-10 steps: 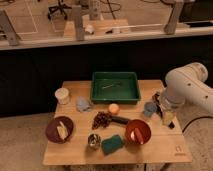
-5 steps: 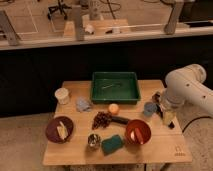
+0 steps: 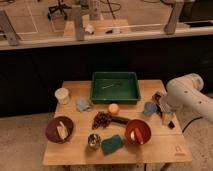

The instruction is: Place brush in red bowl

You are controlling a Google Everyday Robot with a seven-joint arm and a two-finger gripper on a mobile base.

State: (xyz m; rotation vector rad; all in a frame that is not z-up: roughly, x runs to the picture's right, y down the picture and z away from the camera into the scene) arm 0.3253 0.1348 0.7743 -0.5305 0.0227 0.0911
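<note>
Currently claw (image 3: 165,111) hangs released over the table's (image 3: 165,150) right edge, nothing in it. Brush (image 3: 170,123) looks to be the slim dark thing lying just below the claw, close to the edge, but it's hard to make out, so low confidence. Red bowl (image 3: 144,127) is near, to its left, with something red and white already inside.

Risks:
- thin handle lies flat, so the claw may skid off it or push it over the edge
- grabbing the dark bar (image 3: 120,120) by mistake
- handle landing on the bowl rim and tipping out

Blue cup (image 3: 149,108) stands just beside the claw, easy to clip. Grapes (image 3: 101,120), sponge (image 3: 112,144) and metal cup (image 3: 93,141) crowd the bowl's left; approach from the right looks free. Maroon dish (image 3: 50,131), far left, is the wrong target.
</note>
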